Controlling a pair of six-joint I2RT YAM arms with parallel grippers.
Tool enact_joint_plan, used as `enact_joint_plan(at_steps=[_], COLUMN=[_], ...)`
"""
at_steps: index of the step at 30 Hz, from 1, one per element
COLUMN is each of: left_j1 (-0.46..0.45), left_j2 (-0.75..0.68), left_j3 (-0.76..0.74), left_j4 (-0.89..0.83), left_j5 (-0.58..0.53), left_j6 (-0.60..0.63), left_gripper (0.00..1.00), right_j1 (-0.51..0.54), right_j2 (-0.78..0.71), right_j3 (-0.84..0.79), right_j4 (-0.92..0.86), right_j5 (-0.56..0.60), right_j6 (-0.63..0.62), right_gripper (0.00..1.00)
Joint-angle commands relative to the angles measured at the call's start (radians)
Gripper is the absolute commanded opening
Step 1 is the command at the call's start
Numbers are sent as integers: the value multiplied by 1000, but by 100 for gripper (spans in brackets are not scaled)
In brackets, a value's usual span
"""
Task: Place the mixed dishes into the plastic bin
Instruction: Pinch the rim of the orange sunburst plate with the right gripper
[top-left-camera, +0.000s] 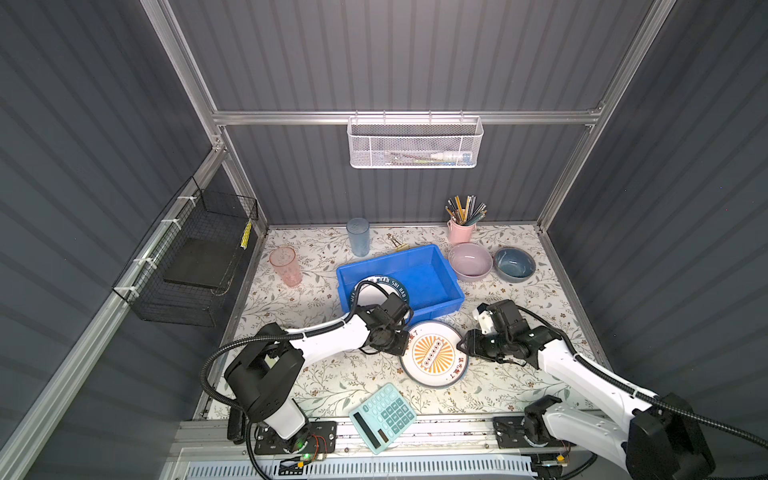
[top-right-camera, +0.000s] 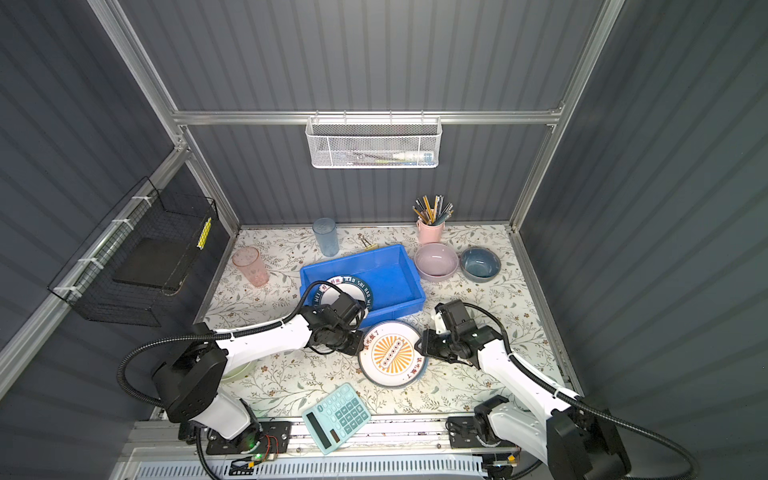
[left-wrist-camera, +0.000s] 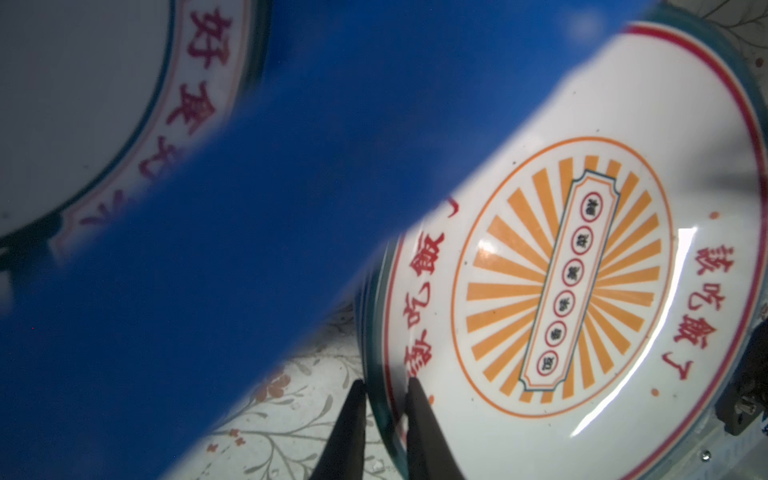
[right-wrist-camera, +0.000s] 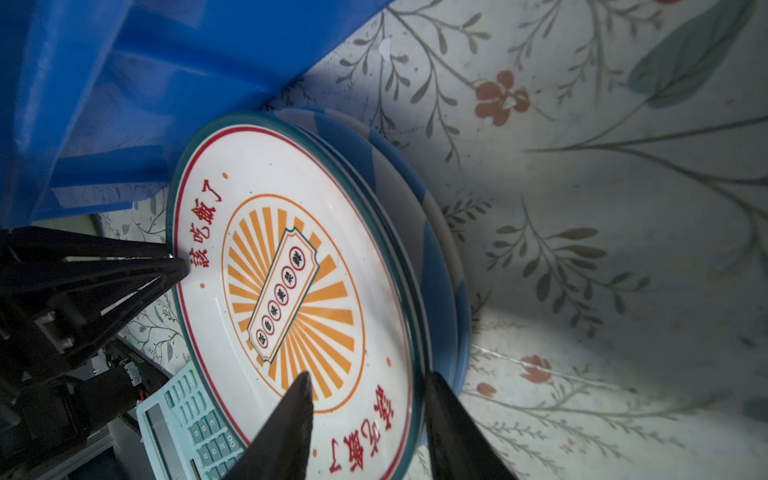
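My left gripper (left-wrist-camera: 385, 384) pinches sunburst plate (left-wrist-camera: 561, 282) rim, right gripper (right-wrist-camera: 370, 376) straddles it open; next I lift into plastic bin (top-left-camera: 428, 278).

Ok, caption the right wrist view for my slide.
Right pincer straddles the rim of the sunburst plate stacked on a striped plate beside the blue bin.

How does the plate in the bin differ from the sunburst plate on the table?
Bin plate: plain white centre, dark lettered rim; sunburst plate: orange rays, red lettering. Bin plate is in the blue bin; sunburst plate sits on a striped plate. Both round.
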Motion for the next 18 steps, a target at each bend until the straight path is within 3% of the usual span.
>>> enact_joint_plan(at_steps=[1,18], left_j1=[-5,-7], left_j2=[21,56], left_j3=[-22,-20], left_j4=[-2,22], left_j5=[6,21], left_j6=[-10,-9], left_gripper=[19,16], right_j1=[-13,-51], right_j2=[-7,-78], right_j3=[-19,-94], right_j4=[63,237], right_j5=[-77,-239], right_j6=[-15,-9], right_gripper=[45,38])
